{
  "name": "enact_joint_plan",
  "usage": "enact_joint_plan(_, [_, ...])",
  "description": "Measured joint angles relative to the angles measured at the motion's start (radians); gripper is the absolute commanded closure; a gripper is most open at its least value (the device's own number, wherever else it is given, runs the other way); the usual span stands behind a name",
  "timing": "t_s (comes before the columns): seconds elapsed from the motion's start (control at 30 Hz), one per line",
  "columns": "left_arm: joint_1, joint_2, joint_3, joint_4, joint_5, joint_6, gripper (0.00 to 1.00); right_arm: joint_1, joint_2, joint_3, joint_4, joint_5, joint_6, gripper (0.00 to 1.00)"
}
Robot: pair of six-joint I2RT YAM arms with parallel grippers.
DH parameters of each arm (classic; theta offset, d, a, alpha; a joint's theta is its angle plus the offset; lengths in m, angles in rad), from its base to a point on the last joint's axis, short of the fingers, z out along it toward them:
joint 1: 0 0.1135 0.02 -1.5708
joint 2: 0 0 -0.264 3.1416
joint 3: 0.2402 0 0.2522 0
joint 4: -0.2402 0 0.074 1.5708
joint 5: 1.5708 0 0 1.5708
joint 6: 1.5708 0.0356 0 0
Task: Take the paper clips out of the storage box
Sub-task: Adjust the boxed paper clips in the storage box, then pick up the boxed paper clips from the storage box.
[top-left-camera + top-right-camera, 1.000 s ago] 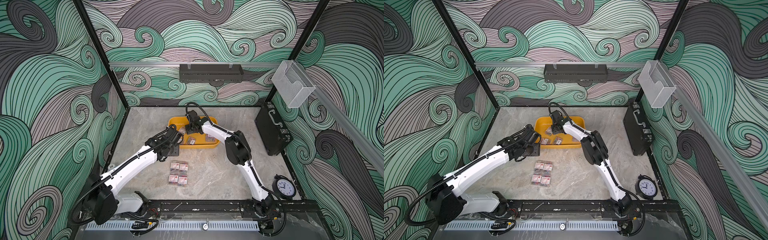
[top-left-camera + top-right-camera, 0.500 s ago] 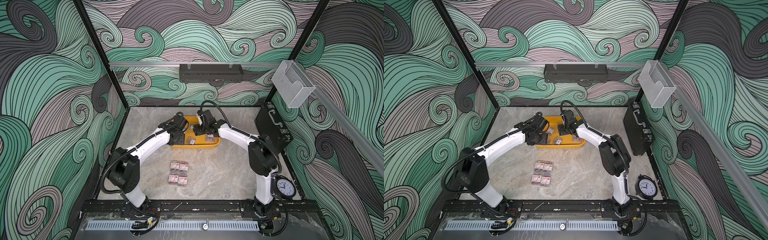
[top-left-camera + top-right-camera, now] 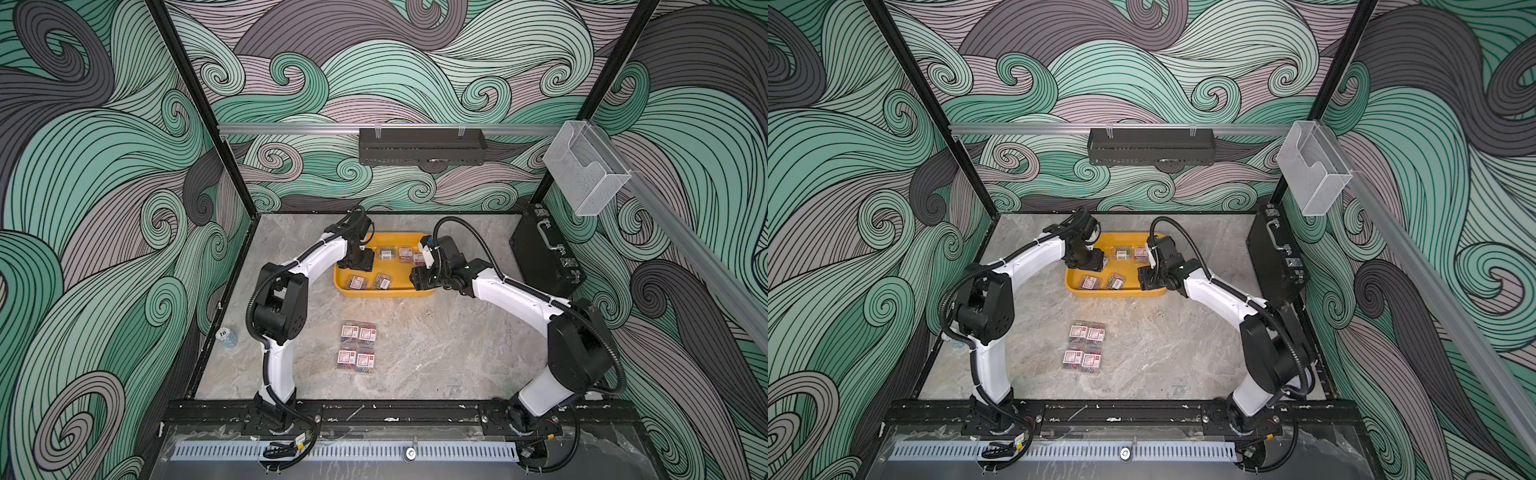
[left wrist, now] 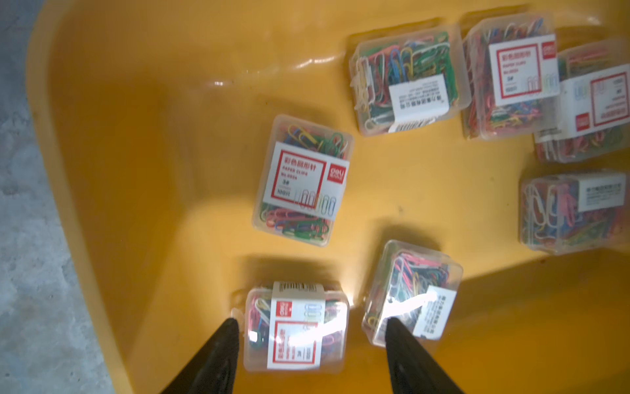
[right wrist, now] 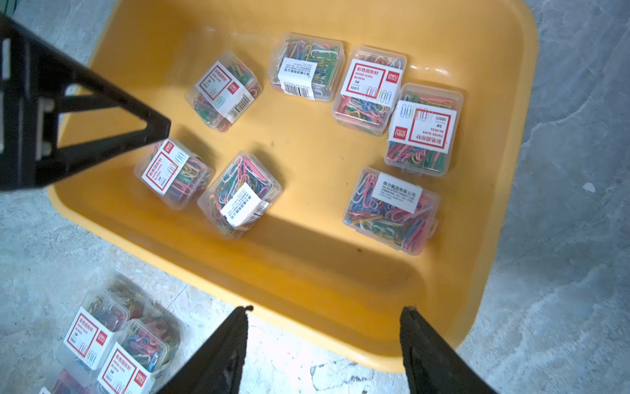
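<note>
The yellow storage box (image 3: 382,293) lies at the back middle of the table, with several clear boxes of paper clips (image 5: 368,88) inside it. My left gripper (image 4: 310,320) is open and low in the box's left part. One paper clip box (image 4: 296,327) lies between its fingers, apart from both, and a second one (image 4: 409,293) lies just behind one fingertip. My right gripper (image 5: 326,308) is open and empty, hovering over the storage box's right front corner rim (image 5: 306,327). Several more paper clip boxes (image 3: 357,347) lie together on the table in front.
A black briefcase (image 3: 544,253) stands against the right wall. A white mesh bin (image 3: 582,166) hangs above it. A black shelf (image 3: 422,145) is fixed to the back wall. A small stack of chips (image 3: 226,336) sits by the left wall.
My left gripper has moved from the storage box's left front edge into it, over a paper clip box. My right gripper has drawn back from the box's far side to its right front corner.
</note>
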Motion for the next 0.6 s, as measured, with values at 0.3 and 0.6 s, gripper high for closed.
enact_joint_plan(0.3, [0.038,0.115,0.097,-0.002,0.054,0.106,0.26,-0.035,-0.039,-0.059,0.005,-0.007,0.015,0.28])
enact_joint_plan(0.6, [0.041,0.191,0.183,-0.008,0.050,0.156,0.25,-0.037,-0.039,-0.060,0.008,-0.013,0.016,0.28])
